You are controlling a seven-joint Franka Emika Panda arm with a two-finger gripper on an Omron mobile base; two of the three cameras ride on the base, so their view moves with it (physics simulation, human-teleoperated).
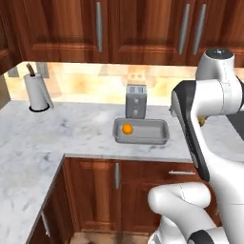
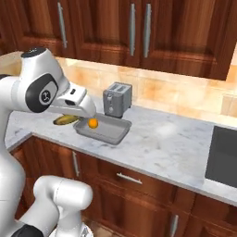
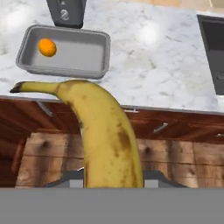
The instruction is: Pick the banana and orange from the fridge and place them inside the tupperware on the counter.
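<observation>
My gripper (image 2: 73,115) is shut on the banana (image 3: 107,140), a yellow fruit with brown spots and a dark tip. The banana hangs in the air over the cabinet fronts, just short of the counter's (image 3: 148,65) front edge. From the right base view the banana (image 2: 65,120) pokes out below the hand, left of the tupperware (image 2: 111,136). The grey tupperware (image 3: 70,70) stands on the counter (image 1: 71,128) with the orange (image 3: 47,47) lying in its left part. The orange (image 1: 127,128) also shows in the tupperware (image 1: 143,139) from the left base view. The fridge is out of view.
A silver toaster (image 1: 136,101) stands right behind the tupperware. A paper towel roll (image 1: 38,90) is at the back left corner. A dark sink (image 2: 224,155) is set into the counter to the right. Wooden wall cabinets hang above.
</observation>
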